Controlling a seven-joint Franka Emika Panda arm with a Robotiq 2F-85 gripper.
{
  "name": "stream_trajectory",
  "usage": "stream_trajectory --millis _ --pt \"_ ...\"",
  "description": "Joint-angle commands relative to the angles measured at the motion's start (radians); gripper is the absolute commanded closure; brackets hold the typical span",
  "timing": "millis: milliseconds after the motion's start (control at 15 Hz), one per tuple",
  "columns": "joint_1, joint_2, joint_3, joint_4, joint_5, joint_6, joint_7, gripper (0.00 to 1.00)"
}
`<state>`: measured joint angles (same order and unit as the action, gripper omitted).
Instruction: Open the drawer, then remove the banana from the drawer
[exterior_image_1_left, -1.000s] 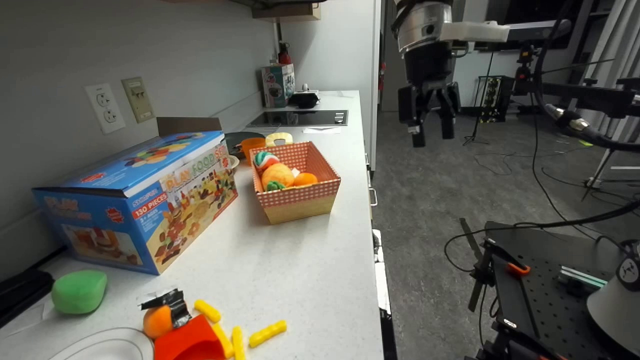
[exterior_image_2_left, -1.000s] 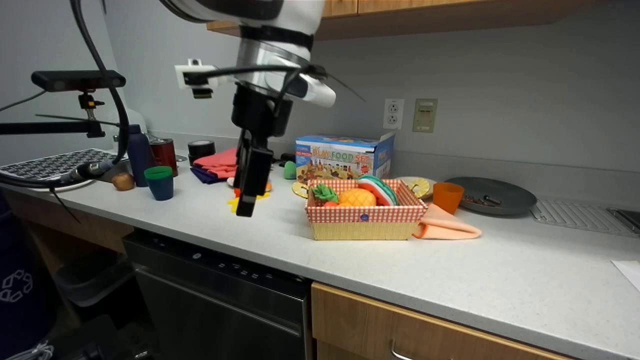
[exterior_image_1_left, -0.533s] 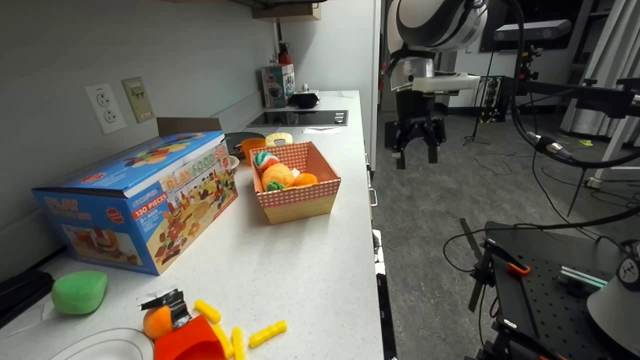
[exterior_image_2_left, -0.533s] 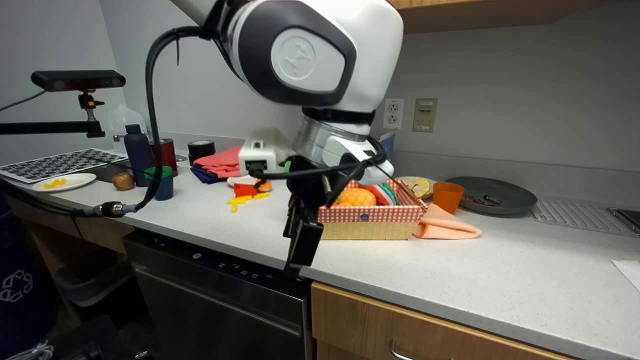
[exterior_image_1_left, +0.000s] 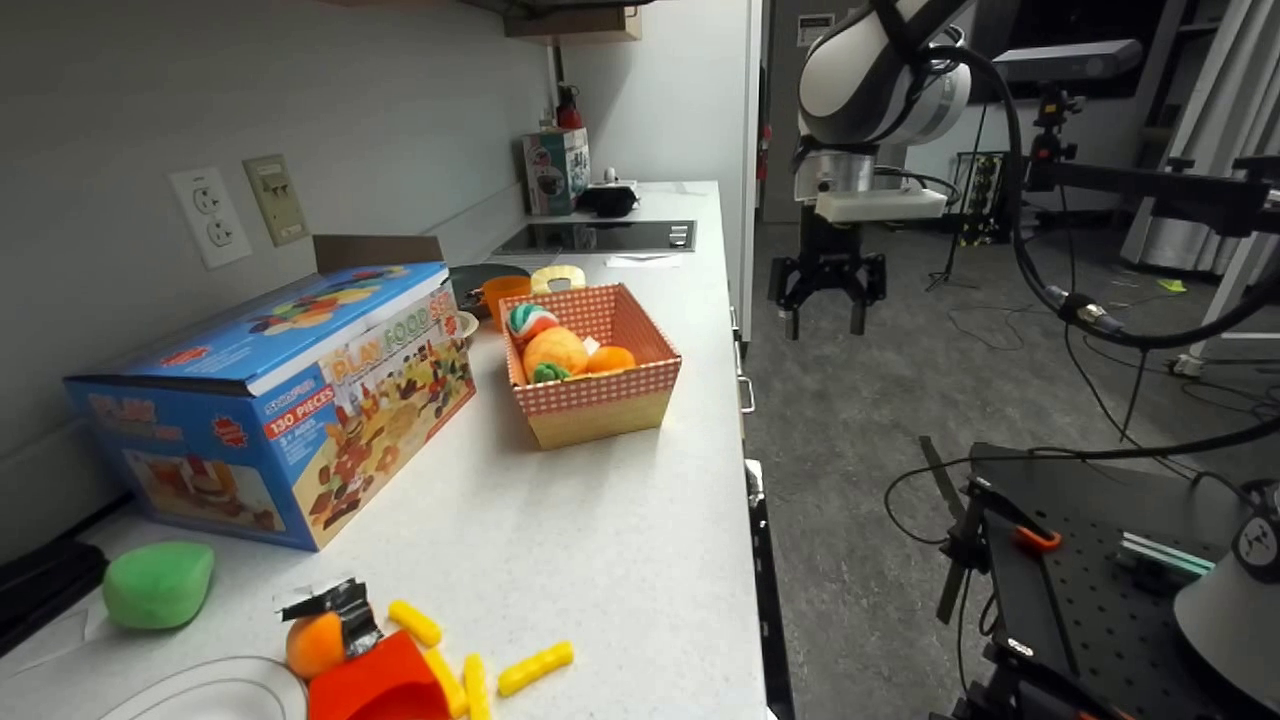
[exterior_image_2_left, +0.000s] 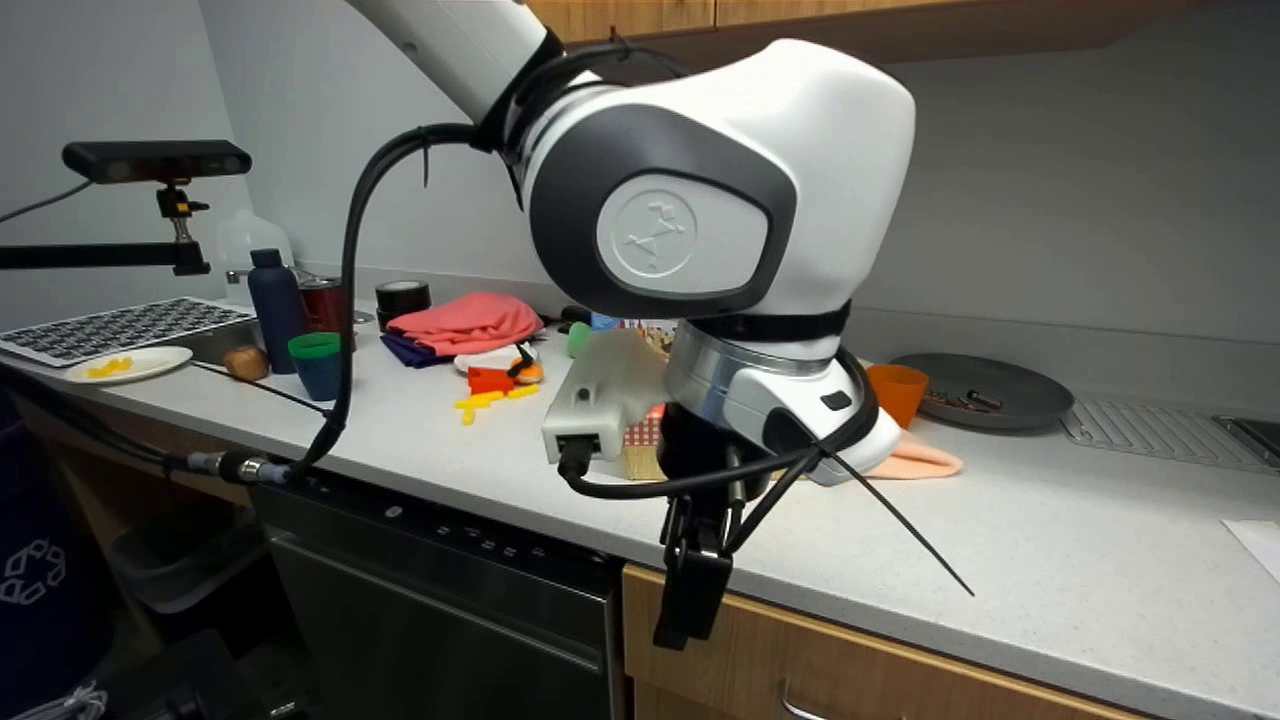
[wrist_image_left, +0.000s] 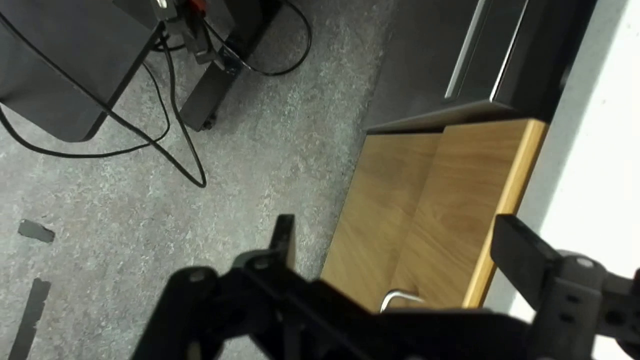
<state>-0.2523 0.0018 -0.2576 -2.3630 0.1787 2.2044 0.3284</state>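
The wooden drawer (exterior_image_2_left: 745, 640) lies under the counter and looks shut. Its front also shows in the wrist view (wrist_image_left: 465, 200). Its silver handle (exterior_image_2_left: 800, 706) is partly cut off at the bottom of that exterior view; in the wrist view the handle (wrist_image_left: 397, 296) is partly hidden behind the gripper body. My gripper (exterior_image_1_left: 825, 322) is open and empty, pointing down in front of the counter edge. In an exterior view the gripper (exterior_image_2_left: 685, 635) overlaps the drawer front, left of the handle. In the wrist view its fingers (wrist_image_left: 395, 222) are wide apart. The banana is out of view.
A checkered basket (exterior_image_1_left: 600, 410) of toy fruit and a play food box (exterior_image_1_left: 360, 400) stand on the counter (exterior_image_1_left: 620, 560). A black dishwasher (exterior_image_2_left: 430, 600) is left of the drawer. A black cart (wrist_image_left: 70, 65) and loose cables (wrist_image_left: 125, 127) are on the floor side.
The arm has come down from above the counter to drawer height. In an exterior view it has moved right, in front of the basket, toward the handle side. The gripper stays open.
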Motion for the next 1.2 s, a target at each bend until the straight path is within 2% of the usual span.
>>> stream_trajectory --millis 0,267,333,800,1133 --pt "-0.015 -0.02 -0.014 -0.027 -0.003 0.133 0.079 0.0" --pt "-0.015 -0.082 -0.015 -0.07 -0.045 0.261 0.17 0.0" --pt "-0.016 -0.02 -0.015 -0.024 -0.017 0.207 0.116 0.0" --pt "-0.02 -0.062 -0.011 -0.049 -0.029 0.235 0.145 0.0" --pt "-0.025 0.12 -0.027 0.036 -0.007 0.207 0.147 0.0"
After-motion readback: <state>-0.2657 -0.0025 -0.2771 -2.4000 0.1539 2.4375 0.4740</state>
